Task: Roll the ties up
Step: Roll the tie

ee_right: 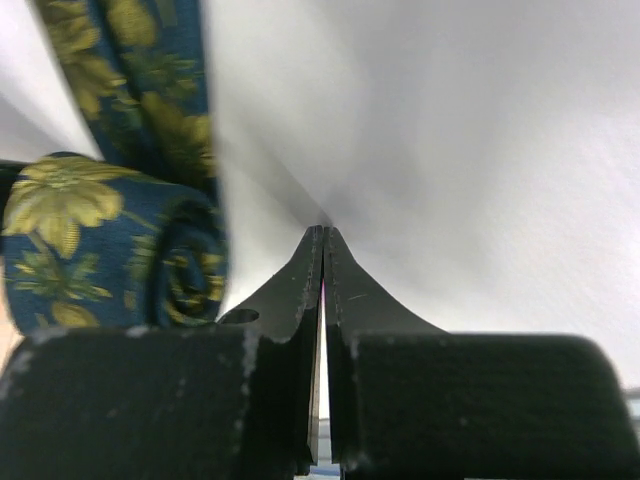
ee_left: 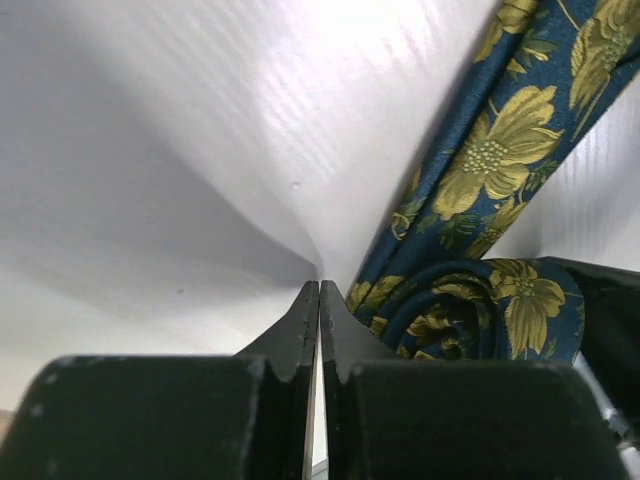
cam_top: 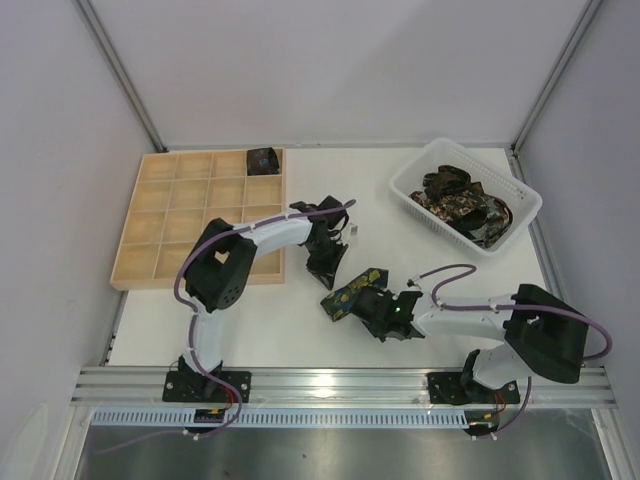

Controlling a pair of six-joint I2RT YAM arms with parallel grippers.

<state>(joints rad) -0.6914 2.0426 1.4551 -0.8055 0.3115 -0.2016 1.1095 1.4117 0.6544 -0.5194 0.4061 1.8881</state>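
Observation:
A navy tie [cam_top: 348,293] with yellow-green flowers lies partly rolled on the white table between the two arms. In the left wrist view its roll [ee_left: 470,312] sits just right of my left gripper [ee_left: 320,287], and a flat strip [ee_left: 500,150] runs up and away. The left gripper [cam_top: 327,272] is shut with nothing between its fingers. In the right wrist view the roll [ee_right: 110,250] lies left of my right gripper [ee_right: 323,232], which is shut and empty beside it. The right gripper [cam_top: 368,303] touches the roll's right side in the top view.
A white slotted basket [cam_top: 410,178] at the back right holds several dark, gold-printed ties [cam_top: 460,197]. A pale wooden grid tray [cam_top: 160,225] stands at the left, with one rolled dark tie [cam_top: 263,160] in its far right compartment.

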